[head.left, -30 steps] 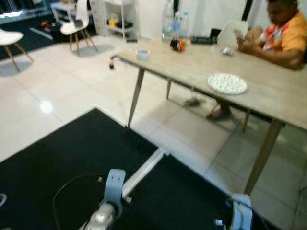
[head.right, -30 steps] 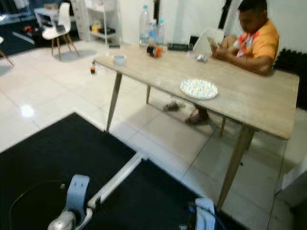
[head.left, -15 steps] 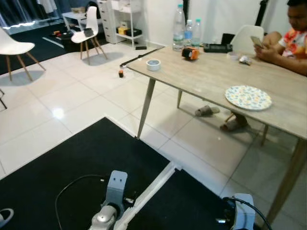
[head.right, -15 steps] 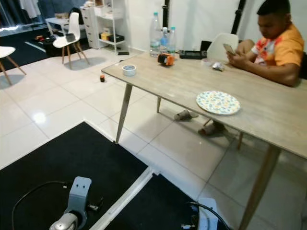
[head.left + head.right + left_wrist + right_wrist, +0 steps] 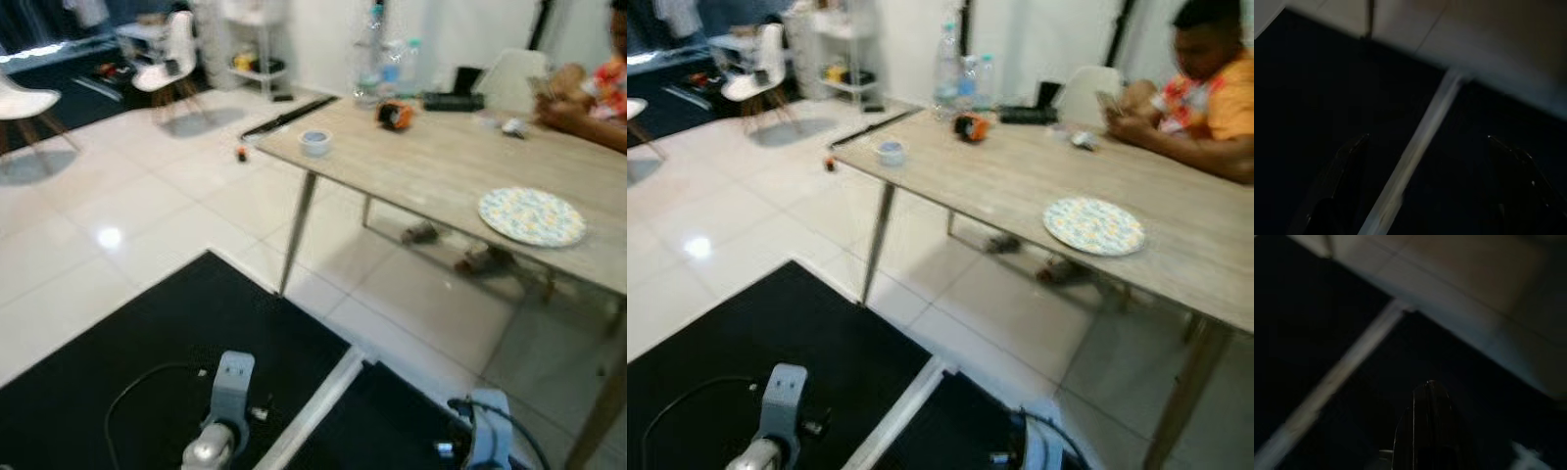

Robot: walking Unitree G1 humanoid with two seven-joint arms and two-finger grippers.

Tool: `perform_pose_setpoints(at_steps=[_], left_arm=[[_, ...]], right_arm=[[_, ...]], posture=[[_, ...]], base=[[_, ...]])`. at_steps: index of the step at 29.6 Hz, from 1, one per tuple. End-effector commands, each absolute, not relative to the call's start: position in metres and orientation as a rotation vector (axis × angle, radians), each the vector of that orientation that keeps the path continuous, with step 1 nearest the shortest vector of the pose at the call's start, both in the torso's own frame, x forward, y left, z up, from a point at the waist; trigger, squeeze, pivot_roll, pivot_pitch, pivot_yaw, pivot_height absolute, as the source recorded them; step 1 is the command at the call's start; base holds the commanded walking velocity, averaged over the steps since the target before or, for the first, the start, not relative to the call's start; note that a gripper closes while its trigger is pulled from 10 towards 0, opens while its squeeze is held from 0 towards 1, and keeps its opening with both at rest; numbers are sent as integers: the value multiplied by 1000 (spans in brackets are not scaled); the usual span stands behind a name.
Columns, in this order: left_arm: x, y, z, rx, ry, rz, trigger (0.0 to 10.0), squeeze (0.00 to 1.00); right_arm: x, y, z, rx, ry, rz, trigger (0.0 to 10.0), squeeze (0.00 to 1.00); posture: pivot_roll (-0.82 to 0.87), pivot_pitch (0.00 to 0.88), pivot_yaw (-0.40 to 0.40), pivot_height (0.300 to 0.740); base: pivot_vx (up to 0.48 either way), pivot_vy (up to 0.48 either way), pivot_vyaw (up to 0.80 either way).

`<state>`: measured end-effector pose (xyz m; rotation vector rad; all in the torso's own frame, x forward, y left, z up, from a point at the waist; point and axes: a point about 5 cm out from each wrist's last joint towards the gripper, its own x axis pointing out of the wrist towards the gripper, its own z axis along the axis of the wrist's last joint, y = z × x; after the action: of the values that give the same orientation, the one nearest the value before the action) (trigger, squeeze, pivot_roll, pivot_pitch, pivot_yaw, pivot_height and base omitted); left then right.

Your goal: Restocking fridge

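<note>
Water bottles (image 5: 370, 54) stand at the far end of a long wooden table (image 5: 451, 166), beside an orange object (image 5: 395, 115). Both my arms hang low over a black mat (image 5: 137, 333): the left arm (image 5: 223, 406) on the left and the right arm (image 5: 478, 441) on the right. In the dark left wrist view my left gripper (image 5: 1425, 147) is open, its fingers (image 5: 1349, 152) wide apart above the mat, with nothing between them. My right gripper (image 5: 1427, 396) is shut and holds nothing.
On the table lie a patterned plate (image 5: 532, 215) and a small white bowl (image 5: 315, 142). A person (image 5: 1205, 88) sits at its far side. White chairs (image 5: 171, 59) and shelves (image 5: 257, 39) stand at the back left. A white strip (image 5: 318, 411) crosses the mat, and a cable (image 5: 147, 387) loops there.
The whole picture has shifted and blurred, so the camera has moved. Both arms hang as before.
</note>
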<state>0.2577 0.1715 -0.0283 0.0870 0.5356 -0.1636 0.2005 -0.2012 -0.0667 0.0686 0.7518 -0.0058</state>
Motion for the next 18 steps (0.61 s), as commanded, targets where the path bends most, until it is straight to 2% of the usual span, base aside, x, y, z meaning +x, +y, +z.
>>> perform_pose_setpoints(at_steps=[1,18], left_arm=[[249,174,-35,82,574,-153,10000,0],[249,175,-35,85,575,-156,10000,0]], right_arm=[[197,-199,-69,83,764,-13,10000,0],[197,-198,-69,91,761,-17,10000,0]], posture=[[-64,28,22,734],[-63,28,25,734]], base=[[285,0,-800],[279,0,-800]])
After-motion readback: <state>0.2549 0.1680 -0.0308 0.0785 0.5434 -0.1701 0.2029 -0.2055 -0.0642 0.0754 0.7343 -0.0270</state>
